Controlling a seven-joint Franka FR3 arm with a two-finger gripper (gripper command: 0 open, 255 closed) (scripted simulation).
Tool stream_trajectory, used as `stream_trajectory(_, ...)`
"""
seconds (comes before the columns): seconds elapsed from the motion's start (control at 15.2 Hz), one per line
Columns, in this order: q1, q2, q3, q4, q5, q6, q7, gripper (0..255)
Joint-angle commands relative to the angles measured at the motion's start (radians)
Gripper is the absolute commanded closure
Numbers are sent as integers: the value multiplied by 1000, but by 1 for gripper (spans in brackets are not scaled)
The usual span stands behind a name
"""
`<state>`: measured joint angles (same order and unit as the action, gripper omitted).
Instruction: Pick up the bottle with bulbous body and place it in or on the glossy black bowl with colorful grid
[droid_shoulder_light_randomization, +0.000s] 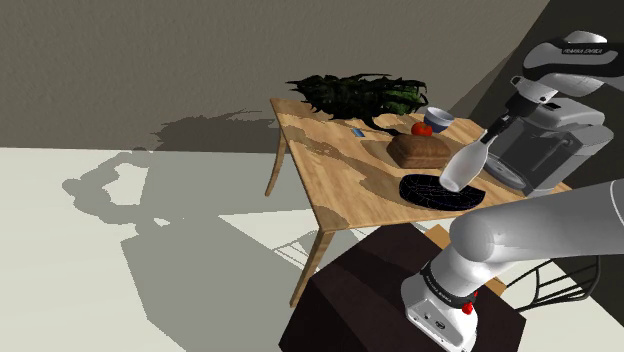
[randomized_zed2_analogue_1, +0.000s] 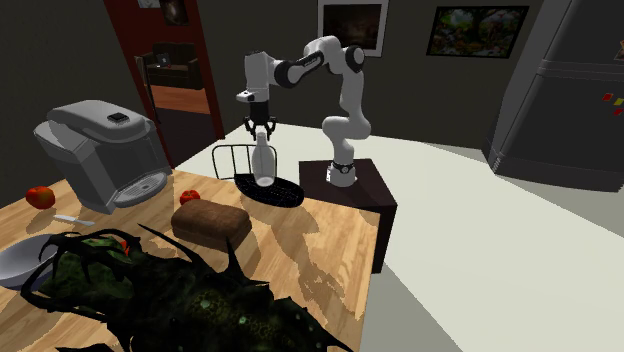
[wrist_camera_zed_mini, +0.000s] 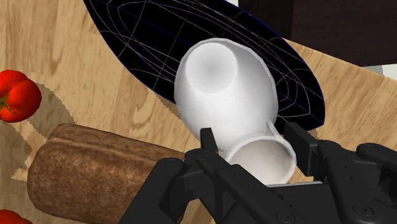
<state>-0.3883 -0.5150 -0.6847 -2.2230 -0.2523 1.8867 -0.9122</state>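
Note:
A white bottle (droid_shoulder_light_randomization: 460, 172) with a bulbous body hangs tilted, body down, over the glossy black bowl (droid_shoulder_light_randomization: 428, 190) with thin coloured grid lines on the wooden table (droid_shoulder_light_randomization: 335, 170). My black gripper (droid_shoulder_light_randomization: 491, 138) is shut on the bottle's neck. From across the table, the bottle (randomized_zed2_analogue_1: 264, 166) hangs under the gripper (randomized_zed2_analogue_1: 263, 132), its base just above the bowl (randomized_zed2_analogue_1: 288, 194). In the wrist view the fingers (wrist_camera_zed_mini: 207, 144) clasp the open neck of the bottle (wrist_camera_zed_mini: 222, 83), with the bowl (wrist_camera_zed_mini: 127, 28) beneath it.
A brown loaf (droid_shoulder_light_randomization: 420, 150) lies just past the bowl, with a tomato (droid_shoulder_light_randomization: 422, 128) and a small bowl (droid_shoulder_light_randomization: 437, 118) behind it. A grey appliance (droid_shoulder_light_randomization: 548, 150) stands beside the gripper. A dark leafy plant (droid_shoulder_light_randomization: 360, 95) covers the far end. The dark stand (droid_shoulder_light_randomization: 380, 300) abuts the table.

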Motion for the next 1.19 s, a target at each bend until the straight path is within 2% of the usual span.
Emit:
stream_trajectory(0.0, 0, 0, 0, 0, 0, 0, 0, 255)
stream_trajectory(0.07, 0, 0, 0, 0, 0, 0, 0, 0)
stream_trajectory(0.4, 0, 0, 0, 0, 0, 0, 0, 0)
stream_trajectory(0.66, 2, -10, 28, 117, 11, -127, -3, 0)
stream_trajectory(1.12, 2, -10, 28, 117, 11, -127, -3, 0)
